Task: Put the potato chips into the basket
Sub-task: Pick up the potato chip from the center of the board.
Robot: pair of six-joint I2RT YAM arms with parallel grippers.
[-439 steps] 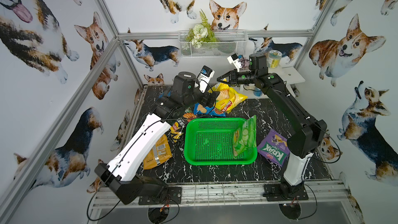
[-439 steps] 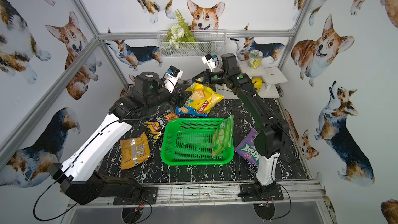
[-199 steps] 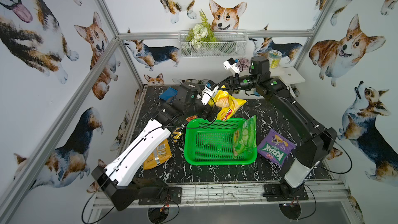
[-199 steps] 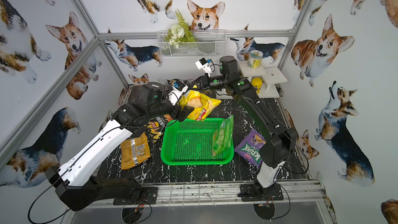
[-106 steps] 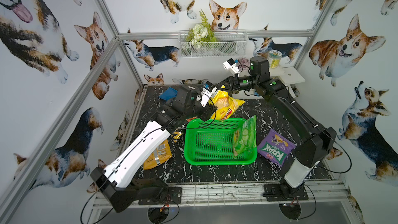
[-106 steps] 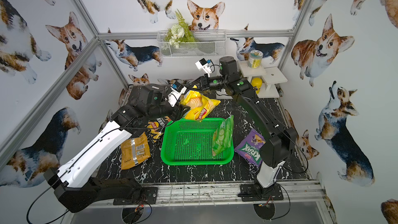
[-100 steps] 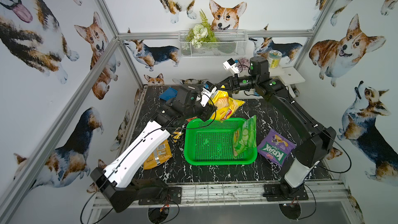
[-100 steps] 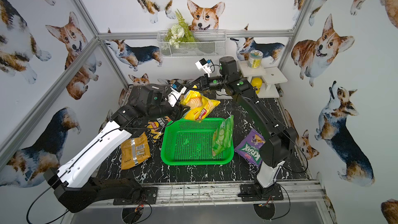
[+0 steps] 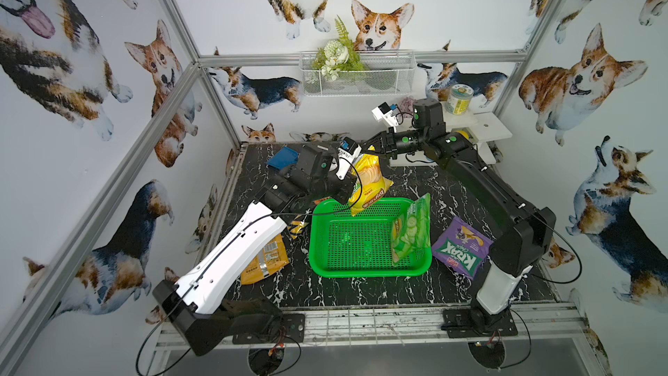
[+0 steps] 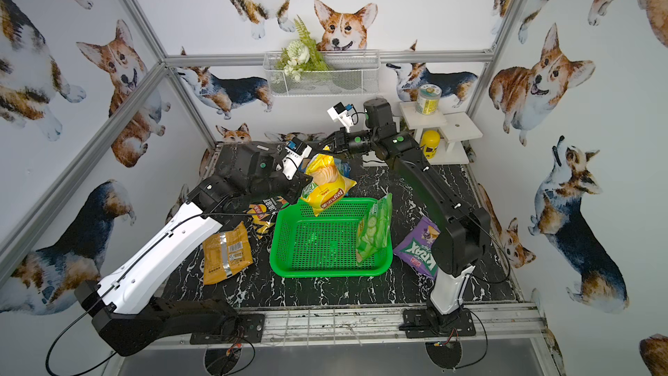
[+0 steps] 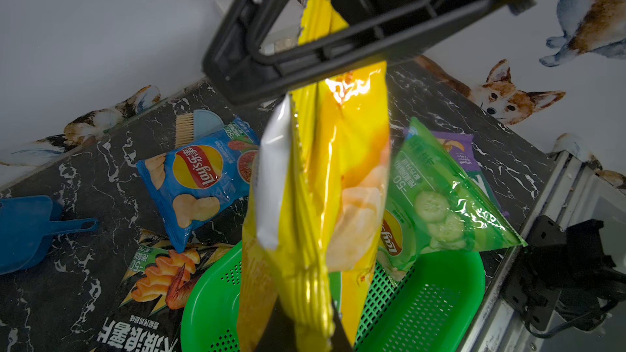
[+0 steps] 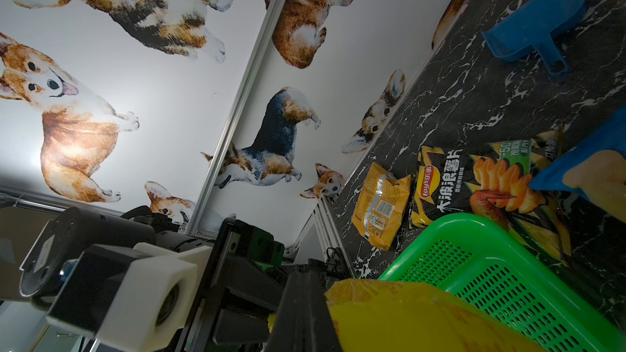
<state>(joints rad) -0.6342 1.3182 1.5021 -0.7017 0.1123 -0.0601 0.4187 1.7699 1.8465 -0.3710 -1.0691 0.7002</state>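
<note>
Ok, we count six chip bags, one green basket (image 9: 365, 273) and two arms.

- Yellow Lay's bag (image 9: 368, 184): off the bench (image 9: 361, 294), hanging above the basket's far rim. The right gripper (image 9: 368, 148) is clamped on its top edge. The left gripper (image 9: 351, 192) is closed on its lower side, so both grip the same bag.
- Green Lay's bag (image 9: 412, 227): inside the basket, standing on edge against the wall on the right arm's side. It's the only bag in there.
- Purple Krax bag (image 9: 461, 247): flat on the bench just beside the basket, near the right arm's base.
- Orange bag (image 10: 226, 253): on the bench on the left arm's side, partly under that arm's white link in both top views.
- Black-and-yellow bag (image 12: 474, 181): on the bench at the basket's far corner on the left arm's side, touching the rim or tucked under it, we can't tell which.
- Blue bag (image 11: 196, 177): on the bench behind the basket, mostly hidden by the yellow bag from above.

Around them we see one blue scoop (image 9: 283, 157) and one small brush (image 11: 193, 123) at the back. A white wire basket (image 9: 361, 77) with flowers hangs on the wall. One white shelf (image 10: 455, 128) carries a green-lidded can (image 10: 429, 99) with a yellow can (image 10: 430, 144) below it.
</note>
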